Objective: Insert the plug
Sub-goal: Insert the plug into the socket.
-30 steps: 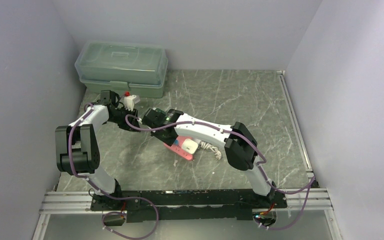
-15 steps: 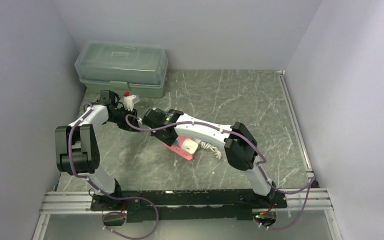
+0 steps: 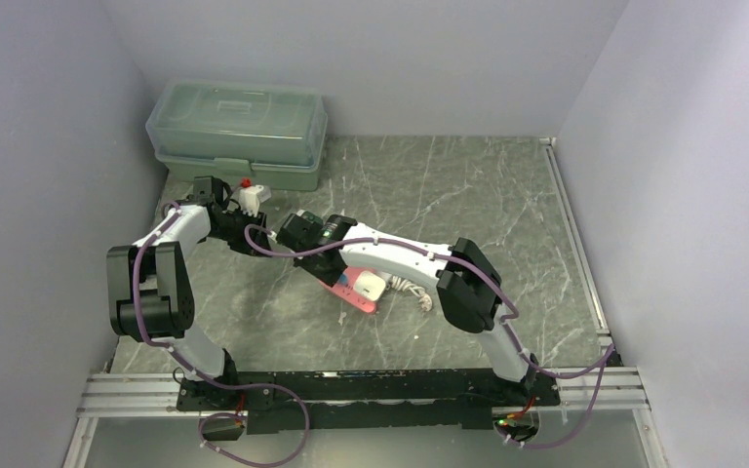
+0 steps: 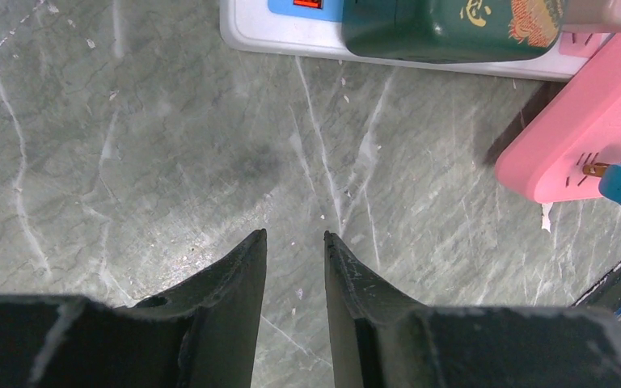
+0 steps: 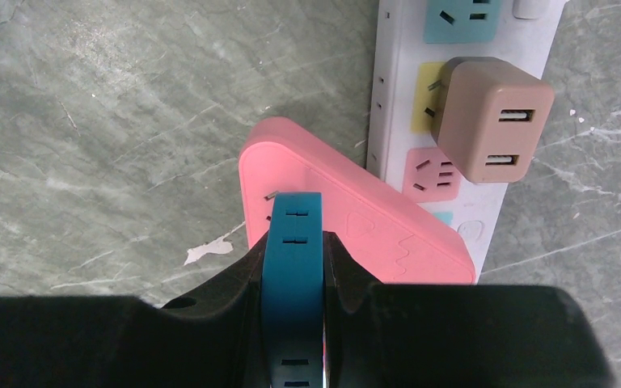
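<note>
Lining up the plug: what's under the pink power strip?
The pink strip overlaps the white power strip, partly hiding one socket. Anything else beneath is covered.

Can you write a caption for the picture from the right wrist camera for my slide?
Right fingers pinch a blue plug, prongs at the pink power strip, white strip behind.

Blue plug (prongs showing) at the end of the pink power strip
</note>
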